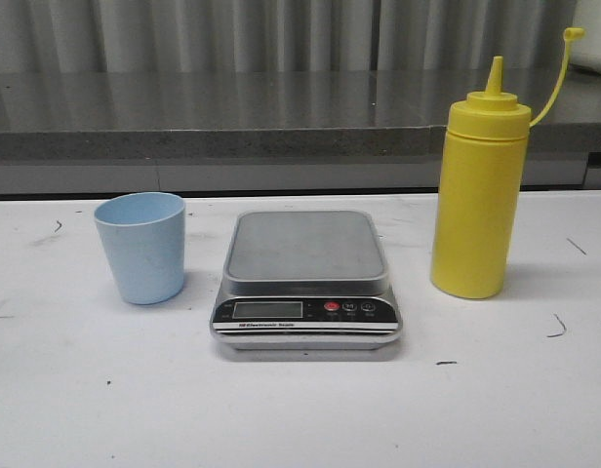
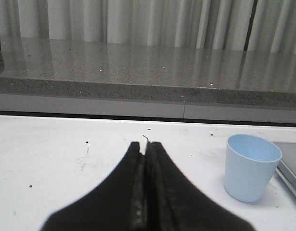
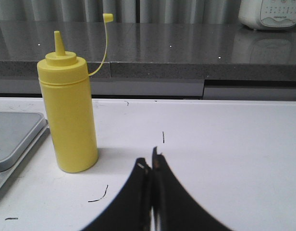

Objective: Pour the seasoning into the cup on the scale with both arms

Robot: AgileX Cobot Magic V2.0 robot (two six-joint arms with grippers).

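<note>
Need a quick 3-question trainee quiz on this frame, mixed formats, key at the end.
1. True or false: the cup stands on the scale.
2. Which item stands on the robot's right side of the scale? A) cup B) seasoning bottle C) nothing
3. Fill in: the left end effector and the right end effector are both ____, holding nothing.

Key: 1 false, it stands on the table beside the scale; 2 B; 3 shut.
</note>
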